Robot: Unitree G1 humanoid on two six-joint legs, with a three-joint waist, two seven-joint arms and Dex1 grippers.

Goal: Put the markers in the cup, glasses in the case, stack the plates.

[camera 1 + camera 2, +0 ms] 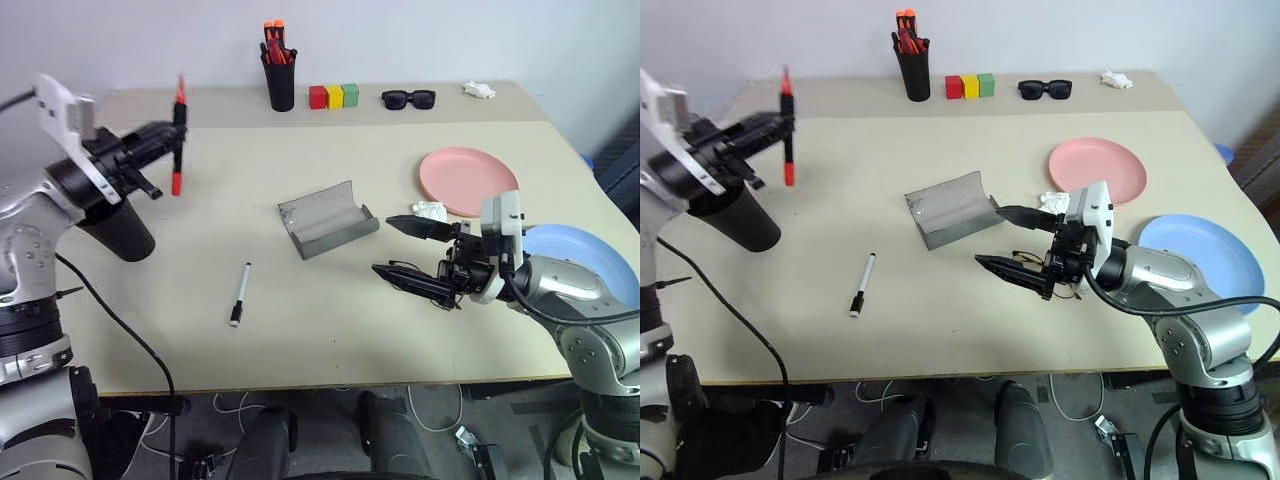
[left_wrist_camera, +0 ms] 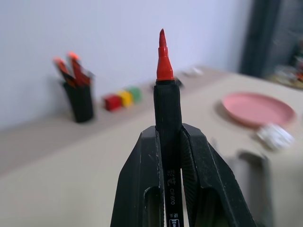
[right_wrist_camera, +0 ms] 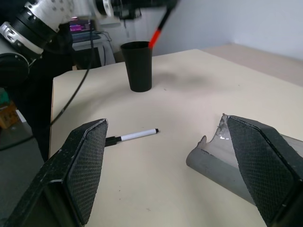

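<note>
While the broad beige rectangular worktop [image 1: 330, 320] carries most of the things, one marker is up in the air. Two round shallow plastic plates lie apart near the robot's right side: the light blue plate [image 1: 1215, 255] at the right edge and the salmon pink plate [image 1: 468, 180] further back. A grey hard-shell spectacle case [image 1: 328, 222] lies open at the middle, its long axis slanting from near left to far right. The wide black tapered cup [image 1: 122, 232] stands upright on the left, partly behind the left arm.

The left gripper [image 1: 170, 138] has its fingers [image 2: 142, 175] clamped on the dark middle of the slim red marker [image 1: 178, 140], which is held above the worktop, near the cup and higher than its rim; its long axis runs almost vertical, one red end up and the other down. The right gripper [image 1: 408, 250] hovers right of the case with its fingers [image 3: 85, 165] spread wide and holding nothing, pointing toward the robot's left. The thin dark wire-frame glasses [image 1: 1035, 268] lie on the worktop beside that gripper, partly hidden. The white-barrelled marker with black cap [image 1: 240, 293] lies flat left of the case, long axis running near to far, slightly tilted.
</note>
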